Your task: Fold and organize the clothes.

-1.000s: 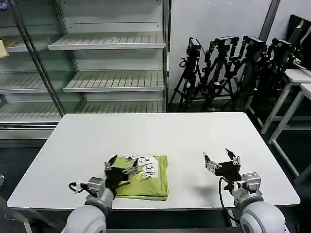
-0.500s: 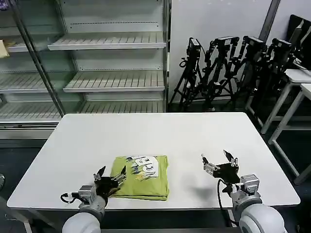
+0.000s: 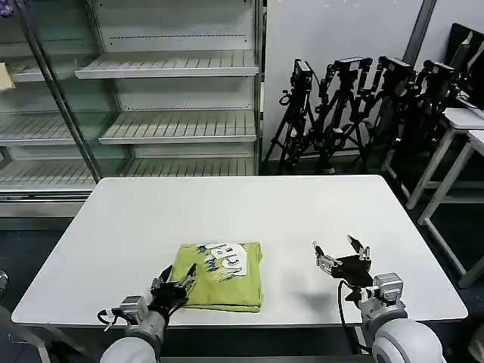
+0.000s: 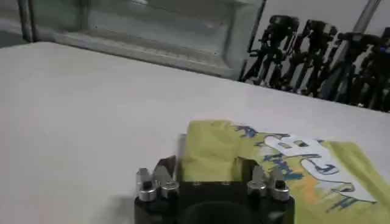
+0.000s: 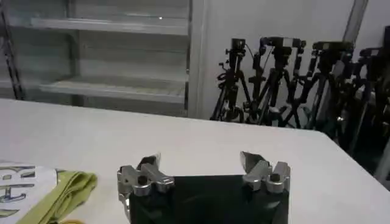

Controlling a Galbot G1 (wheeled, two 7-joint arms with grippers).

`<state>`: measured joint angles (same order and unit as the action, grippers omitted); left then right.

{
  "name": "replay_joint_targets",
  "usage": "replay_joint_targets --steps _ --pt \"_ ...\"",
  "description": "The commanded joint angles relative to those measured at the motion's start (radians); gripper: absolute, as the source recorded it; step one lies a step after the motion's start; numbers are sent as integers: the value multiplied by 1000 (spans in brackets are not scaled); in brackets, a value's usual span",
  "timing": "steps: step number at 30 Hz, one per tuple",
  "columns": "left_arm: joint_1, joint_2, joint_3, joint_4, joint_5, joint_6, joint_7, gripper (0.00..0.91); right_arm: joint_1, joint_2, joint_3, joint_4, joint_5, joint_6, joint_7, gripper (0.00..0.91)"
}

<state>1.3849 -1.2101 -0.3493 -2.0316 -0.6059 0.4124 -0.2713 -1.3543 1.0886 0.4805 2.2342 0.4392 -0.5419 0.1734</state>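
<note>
Two grippers sit low over the table's [image 3: 249,204] near edge, both with fingers spread and holding nothing. Left gripper [image 3: 175,277] is at the near left corner of the shirt [image 3: 223,276], fingertips just at its edge; from its wrist, the fingers [image 4: 163,167] frame that corner. Right gripper [image 3: 341,251] hovers well apart from the shirt, on the robot's right, over bare tabletop. One lime shirt lies folded into a rectangle, printed side up, near the table's front edge.
</note>
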Motion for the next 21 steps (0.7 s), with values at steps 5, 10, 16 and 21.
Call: replay_joint_targets --steps 5,10,16,21 --pt "7 -25 7 37 -34 -18 51 10 -2 2 2 0 -1 0 0 907" --pt "0 -10 -3 50 30 -25 67 10 -4 5 -3 2 -5 0 0 907" --pt "-1 80 -91 29 129 -1 114 10 -2 9 -8 3 -8 1 -1 907" --pt "23 198 -238 -12 146 36 160 10 1 13 -15 2 -11 2 -2 907"
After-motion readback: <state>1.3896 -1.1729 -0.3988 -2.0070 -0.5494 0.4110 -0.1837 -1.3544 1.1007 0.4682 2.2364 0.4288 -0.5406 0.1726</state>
